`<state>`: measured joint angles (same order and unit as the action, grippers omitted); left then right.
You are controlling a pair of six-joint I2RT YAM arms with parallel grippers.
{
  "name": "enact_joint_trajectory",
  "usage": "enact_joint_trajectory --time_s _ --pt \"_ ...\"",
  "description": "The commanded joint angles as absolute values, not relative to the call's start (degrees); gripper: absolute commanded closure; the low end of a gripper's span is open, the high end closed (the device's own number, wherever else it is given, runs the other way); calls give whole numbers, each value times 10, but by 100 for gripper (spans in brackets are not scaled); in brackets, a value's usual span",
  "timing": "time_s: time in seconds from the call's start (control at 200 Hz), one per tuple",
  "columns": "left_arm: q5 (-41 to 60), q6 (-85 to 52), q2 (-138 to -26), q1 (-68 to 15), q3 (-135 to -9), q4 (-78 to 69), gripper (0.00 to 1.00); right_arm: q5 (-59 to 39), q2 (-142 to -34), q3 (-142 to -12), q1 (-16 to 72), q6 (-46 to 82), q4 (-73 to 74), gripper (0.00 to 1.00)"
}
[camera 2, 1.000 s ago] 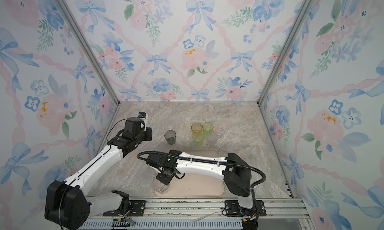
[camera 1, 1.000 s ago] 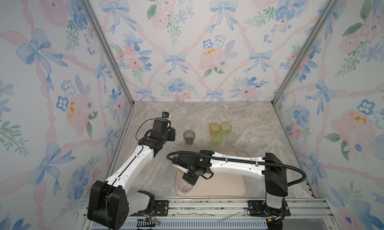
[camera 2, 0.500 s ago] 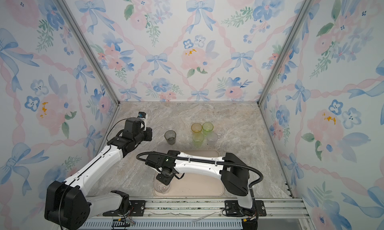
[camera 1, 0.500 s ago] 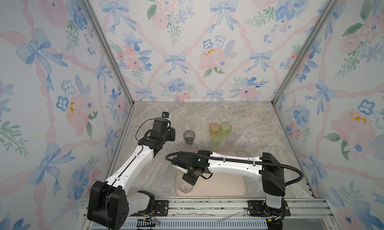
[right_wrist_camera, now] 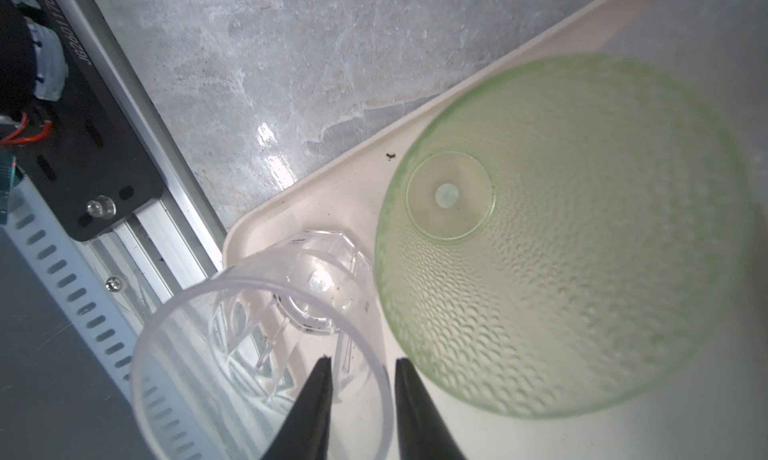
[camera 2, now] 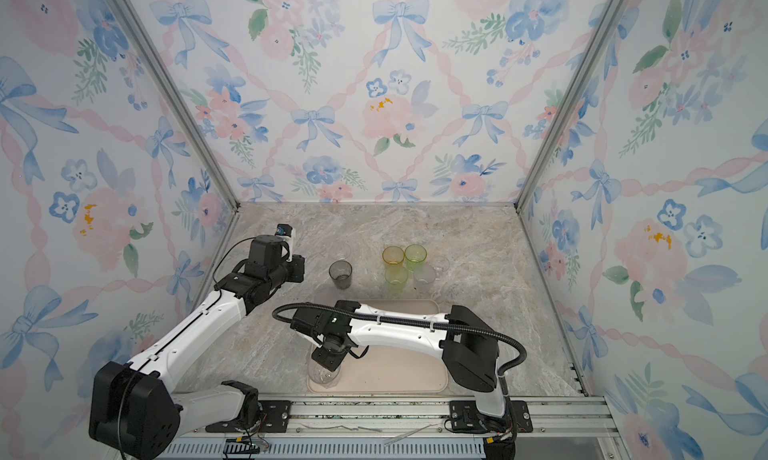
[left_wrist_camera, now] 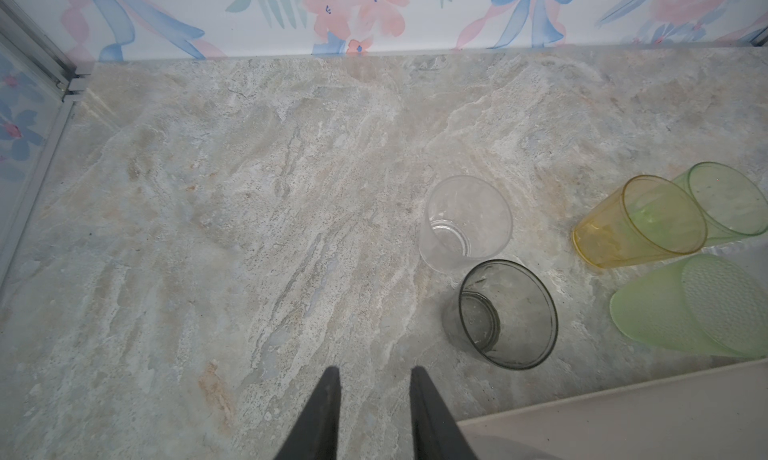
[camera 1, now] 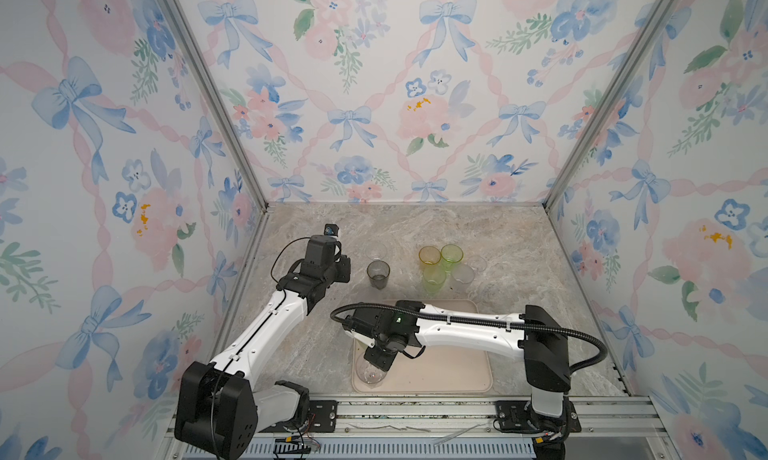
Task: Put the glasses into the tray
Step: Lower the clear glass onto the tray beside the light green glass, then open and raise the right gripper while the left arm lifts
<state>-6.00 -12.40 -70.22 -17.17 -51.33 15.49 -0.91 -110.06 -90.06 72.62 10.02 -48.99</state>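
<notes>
A clear glass [camera 1: 369, 372] [right_wrist_camera: 166, 312] stands in the near left corner of the cream tray [camera 1: 449, 374]. My right gripper [camera 1: 376, 360] [right_wrist_camera: 360, 364] is open astride its rim, one finger inside and one outside. Beside it in the tray stands a dimpled pale green glass [right_wrist_camera: 582, 250], hidden under the arm in both top views. My left gripper [camera 1: 347, 270] [left_wrist_camera: 373, 374] hangs open and empty over the table, next to the smoky grey glass [camera 1: 378, 274] [left_wrist_camera: 509, 312]. A clear glass [left_wrist_camera: 465, 223] stands just behind the grey one.
Behind the tray stand an amber glass [camera 1: 429, 256], a green one [camera 1: 451, 255], a frosted green one [camera 1: 434, 280] and two pale ones [camera 1: 462, 277]. The metal rail [right_wrist_camera: 137, 154] runs along the tray's near edge. Walls close in three sides.
My right gripper's jaws have parted and let go of the clear glass, which now stands in the tray's corner. The left arm has stayed in place.
</notes>
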Motion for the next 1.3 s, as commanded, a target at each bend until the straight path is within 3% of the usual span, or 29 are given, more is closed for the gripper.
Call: enact_joint_trajectory --time_s 0.0,0.605,0.73,0.961,1.096,1.296 --pt "-62 -114 -696 -172 -527 171 68 -21 -1088 -903 714 107 -482 68" --pt "-72 -116 -714 -172 -536 173 70 -35 -951 -842 637 121 -469 58" --pt "-80 -116 -733 -173 -550 188 75 2 -898 -836 587 110 -481 57" --pt "-78 -103 -787 -187 -600 228 74 27 -861 -835 468 91 -467 55" --pt "-53 -100 -832 -193 -642 250 69 -2 -862 -826 414 93 -426 54" --pt "-28 -91 -917 -194 -712 286 69 -39 -878 -827 363 89 -392 53"
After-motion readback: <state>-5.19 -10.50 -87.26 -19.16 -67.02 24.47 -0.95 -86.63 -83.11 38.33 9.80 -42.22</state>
